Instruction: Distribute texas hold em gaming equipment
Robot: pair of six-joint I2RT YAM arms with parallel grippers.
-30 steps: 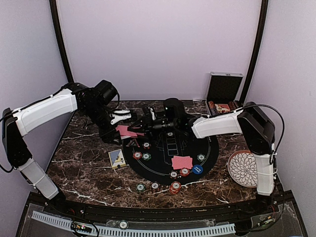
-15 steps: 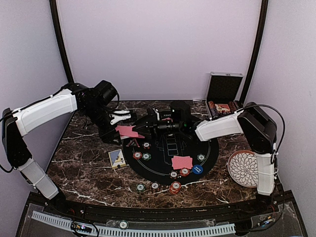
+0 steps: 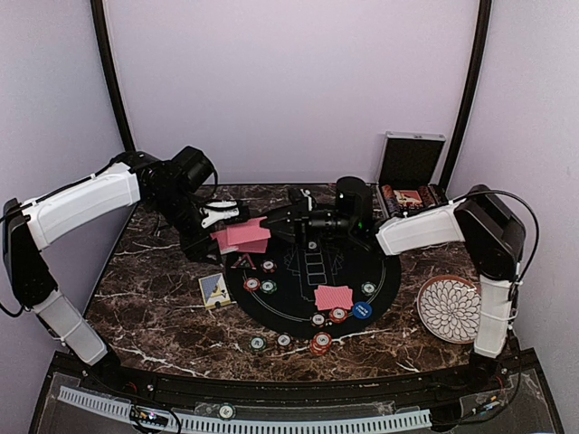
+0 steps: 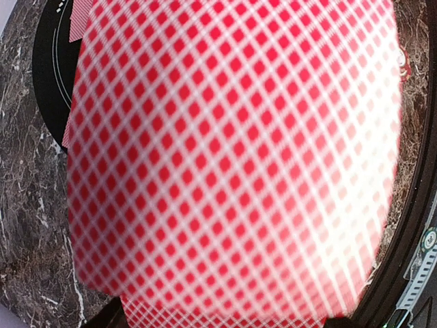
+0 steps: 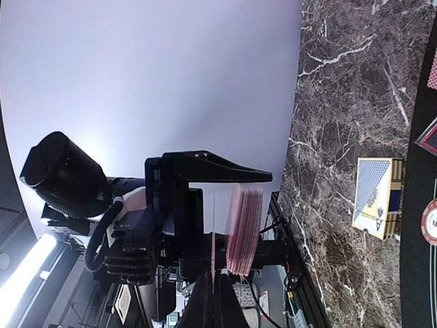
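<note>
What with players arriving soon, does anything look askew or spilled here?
Nothing looks spilled or damaged. A few poker chips lie off the black mat on the marble tabletop, just past its near edge.

Glossy marble table (image 3: pixel 154 307), matt black mat (image 3: pixel 289 306), slightly shiny playing cards (image 4: pixel 232 164).

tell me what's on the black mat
Red cards, a blue button and chips show. The right arm covers its far part.

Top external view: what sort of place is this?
Probably a walled robot test cell staged as a poker table: plain lilac walls, dark marble tabletop, round black felt mat with striped poker chips and red-backed playing cards.
</note>
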